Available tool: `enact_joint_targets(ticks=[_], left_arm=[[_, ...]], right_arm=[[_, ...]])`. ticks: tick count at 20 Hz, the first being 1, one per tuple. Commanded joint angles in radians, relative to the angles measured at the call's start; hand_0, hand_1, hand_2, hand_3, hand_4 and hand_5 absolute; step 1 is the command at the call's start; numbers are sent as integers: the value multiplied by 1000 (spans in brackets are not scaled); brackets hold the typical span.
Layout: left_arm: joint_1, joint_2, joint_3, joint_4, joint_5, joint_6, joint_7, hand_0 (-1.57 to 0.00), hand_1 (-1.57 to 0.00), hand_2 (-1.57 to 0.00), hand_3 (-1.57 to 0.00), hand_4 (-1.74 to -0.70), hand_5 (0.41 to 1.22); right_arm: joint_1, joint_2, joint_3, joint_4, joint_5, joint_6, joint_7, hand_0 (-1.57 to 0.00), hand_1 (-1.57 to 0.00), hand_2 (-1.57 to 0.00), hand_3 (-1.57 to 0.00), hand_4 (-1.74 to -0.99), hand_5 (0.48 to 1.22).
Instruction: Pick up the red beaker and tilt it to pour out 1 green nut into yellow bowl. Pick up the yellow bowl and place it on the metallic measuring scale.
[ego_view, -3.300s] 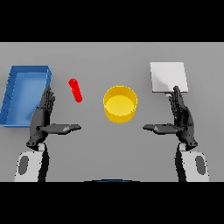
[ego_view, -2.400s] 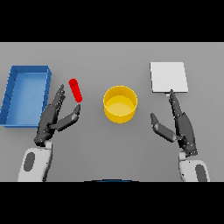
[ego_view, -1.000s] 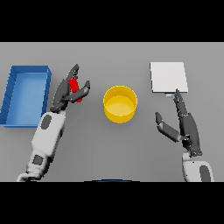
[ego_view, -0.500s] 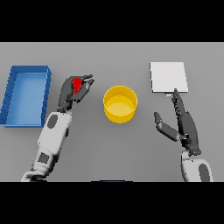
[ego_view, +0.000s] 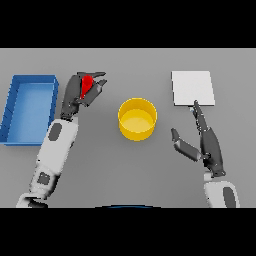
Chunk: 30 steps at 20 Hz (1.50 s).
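Left hand (ego_view: 80, 94) fingers are grasping the red beaker (ego_view: 86, 83), well left of the yellow bowl (ego_view: 137, 118); right hand (ego_view: 206, 142) is resting, fingers released. Risk: tilting here is dropping the nut onto the surface.

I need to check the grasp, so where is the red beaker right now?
In the head view, the small red beaker sits in the left robot hand, between the blue rectangular tray and the round yellow bowl.
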Motion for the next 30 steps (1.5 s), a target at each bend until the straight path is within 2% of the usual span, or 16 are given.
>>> enact_joint_targets(ticks=[1,3,5,9,10,14,17,20,23,24,28,30], left_arm=[[1,22,-33,-21,-30,-11,38,-1555,-1555,-1556,-1555,-1725,1107],[-19,70,-124,-42,-112,-49,92,-1561,-1561,-1561,-1561,-1731,1119],[-13,104,-182,-82,-151,-80,118,-1563,-1563,-1563,-1563,-1733,1119],[-1,139,-236,-125,-171,-107,149,-1563,-1563,-1563,-1563,-1733,1113],[-18,158,-267,-139,-206,-114,175,-1564,-1565,-1565,-1565,-1734,1112],[-112,229,-418,-106,-379,-149,206,-1568,-1568,-1568,-1568,-1738,1137],[-201,249,-515,-35,-493,-170,222,-1570,-1570,-1570,-1570,-1740,1166],[-283,278,-596,23,-561,-228,180,-1570,-1570,-1570,-1570,-1740,1193],[-366,279,-693,79,-634,-293,156,-1571,-1571,-1571,-1571,-1613,1206],[-397,269,-732,97,-661,-329,173,-1571,-1571,-1571,-1571,-1637,1209],[-470,253,-835,146,-700,-399,131,-1571,-1571,-1571,-1571,-1694,1216],[-520,250,-878,173,-721,-437,122,-1571,-1571,-1571,-1571,-1709,1218]], right_arm=[[-3,-5,-9,3,-2,-3,12,1,1,1,1,-1249,679],[20,4,12,-3,30,-16,1,1,1,1,1,-1245,688],[20,-4,8,-32,29,-18,17,1,1,1,1,-1243,694],[25,-7,10,-34,27,-11,22,1,1,1,1,-1243,710],[30,-9,10,-43,23,-6,23,1,1,1,1,-1248,711],[19,-4,7,-28,14,-2,25,1,1,1,1,-1266,720],[10,-6,3,-21,8,2,25,1,1,1,1,-1269,722],[23,-4,6,-31,5,6,10,1,1,1,1,-1264,717],[21,-1,2,-32,6,-3,12,1,1,1,1,-1258,697],[6,5,2,-17,10,-9,18,1,1,1,1,-1253,688],[16,23,2,-19,8,-23,22,1,1,1,1,-1220,657],[25,19,-2,-22,7,-25,5,1,1,1,1,-1198,650]])
